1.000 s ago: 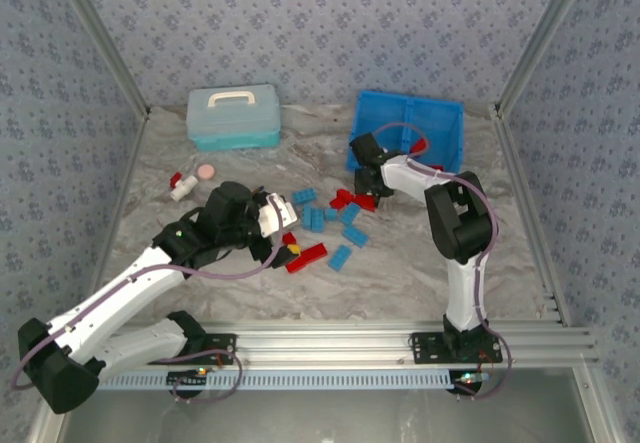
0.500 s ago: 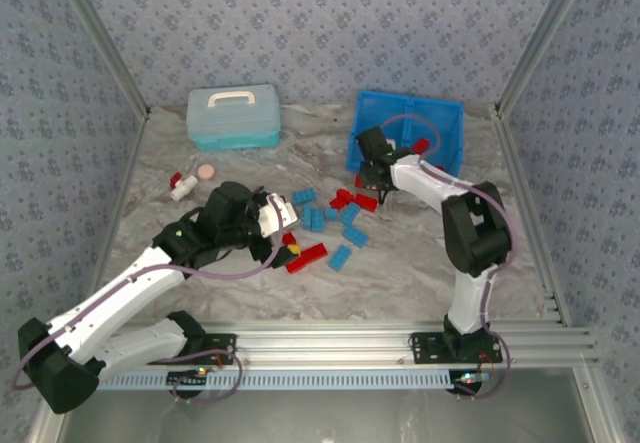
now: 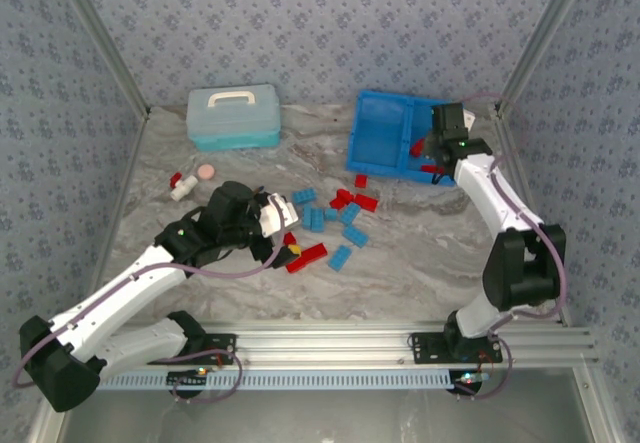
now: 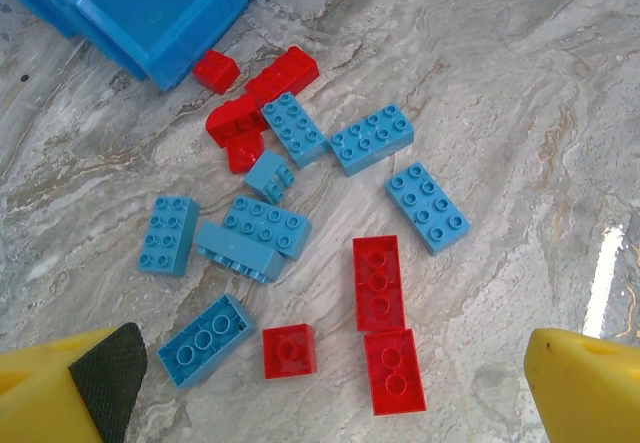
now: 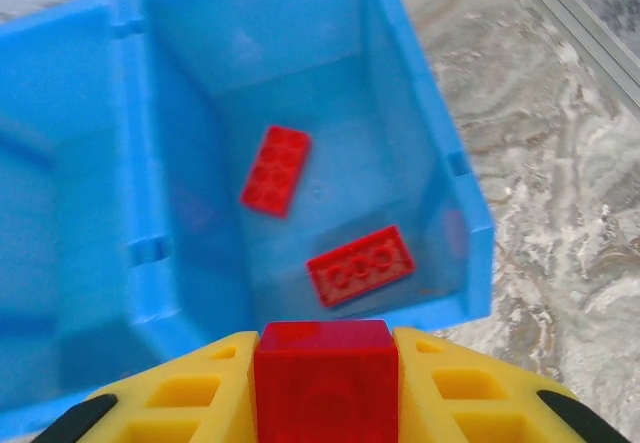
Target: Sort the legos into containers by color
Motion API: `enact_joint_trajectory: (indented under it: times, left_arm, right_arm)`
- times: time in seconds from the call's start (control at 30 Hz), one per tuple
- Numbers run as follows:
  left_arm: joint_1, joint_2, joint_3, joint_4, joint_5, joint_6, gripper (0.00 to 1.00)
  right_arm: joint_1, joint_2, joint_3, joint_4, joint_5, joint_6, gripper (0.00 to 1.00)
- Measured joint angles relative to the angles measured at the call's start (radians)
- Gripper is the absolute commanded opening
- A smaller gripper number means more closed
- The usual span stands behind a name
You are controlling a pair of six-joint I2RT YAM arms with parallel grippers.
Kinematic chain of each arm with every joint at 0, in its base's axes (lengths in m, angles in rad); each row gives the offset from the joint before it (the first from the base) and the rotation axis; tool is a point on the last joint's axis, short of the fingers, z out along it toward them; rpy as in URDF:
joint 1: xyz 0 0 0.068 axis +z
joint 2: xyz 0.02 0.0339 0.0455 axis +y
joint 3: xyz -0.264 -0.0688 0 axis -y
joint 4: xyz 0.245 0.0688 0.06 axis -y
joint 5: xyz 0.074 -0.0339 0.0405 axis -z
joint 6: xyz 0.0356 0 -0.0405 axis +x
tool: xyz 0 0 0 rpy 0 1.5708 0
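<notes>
The bright blue tray (image 3: 366,123) stands at the back right, its corner (image 4: 170,23) showing in the left wrist view. My right gripper (image 3: 438,143) hangs over the tray's right compartment (image 5: 425,113), shut on a small red brick (image 5: 325,378). Two red bricks (image 5: 275,168) (image 5: 360,263) lie in that compartment. The left compartment (image 5: 60,213) looks bare. Loose red and light blue bricks (image 3: 330,218) are scattered mid-table. My left gripper (image 3: 285,225) hovers open above them, with a small red brick (image 4: 289,350) and two longer red ones (image 4: 380,283) between its fingers (image 4: 70,393).
A pale turquoise case (image 3: 234,115) with a white handle sits at the back left. A red-and-white capped item (image 3: 180,185) and a pink disc (image 3: 205,172) lie in front of it. Metal rails border the table's sides and near edge.
My right gripper has swung from the tray's front left corner, by the pile, to the right and now hangs over the right compartment with the red brick. The left arm has stayed put.
</notes>
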Motion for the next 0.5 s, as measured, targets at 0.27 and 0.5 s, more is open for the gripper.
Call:
enact_joint_trajectory:
  times: [0.27,0.5]
  left_arm:
    - [0.000,0.000,0.000,0.000,0.000,0.000,0.99]
    - [0.000,0.000,0.000,0.000,0.000,0.000,0.99]
  right_arm:
    - [-0.059,0.270,0.180,-0.032,-0.060,-0.027,0.33]
    - [-0.062,0.407,0.288,-0.072,-0.085,-0.036,0.38]
